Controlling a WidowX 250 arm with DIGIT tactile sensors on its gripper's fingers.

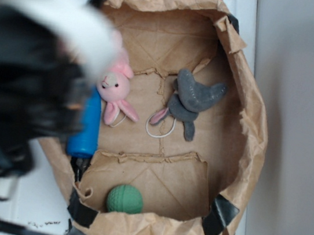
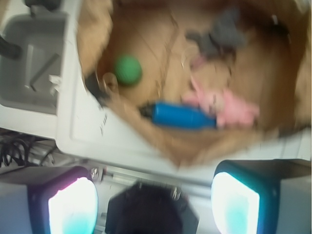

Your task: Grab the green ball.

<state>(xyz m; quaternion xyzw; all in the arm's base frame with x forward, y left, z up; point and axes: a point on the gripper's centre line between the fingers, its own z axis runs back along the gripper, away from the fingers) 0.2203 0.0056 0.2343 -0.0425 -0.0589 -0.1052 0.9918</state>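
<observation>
- Here's the green ball [image 1: 125, 199], sitting alone on the brown paper floor at the near end of the paper bag [image 1: 244, 165], close to the crumpled wall.
- A raised paper fold runs across the floor of the bag and sets the ball apart from everything else in there.
- Beyond that fold, the pink plush rabbit [image 1: 115, 92] lies by the left wall, and the blue bottle [image 1: 87, 128] is on its side right beside it, touching or nearly so.
- A grey plush toy [image 1: 192, 99] sprawls toward the middle-right, with a white loop of cord just below it.
- The arm is a big dark blur filling the left of the exterior view, well up and away from the ball.
- From the wrist view, blurred by motion, the gripper [image 2: 153, 207] looks spread wide: two pale fingers [image 2: 73, 207] sit far apart at the bottom edge with nothing between them.
- That same view has the ball [image 2: 128, 70] up and left of the bottle [image 2: 183, 115], clear of the fingers.
- The bag rests on a white tabletop [image 1: 32, 211].
</observation>
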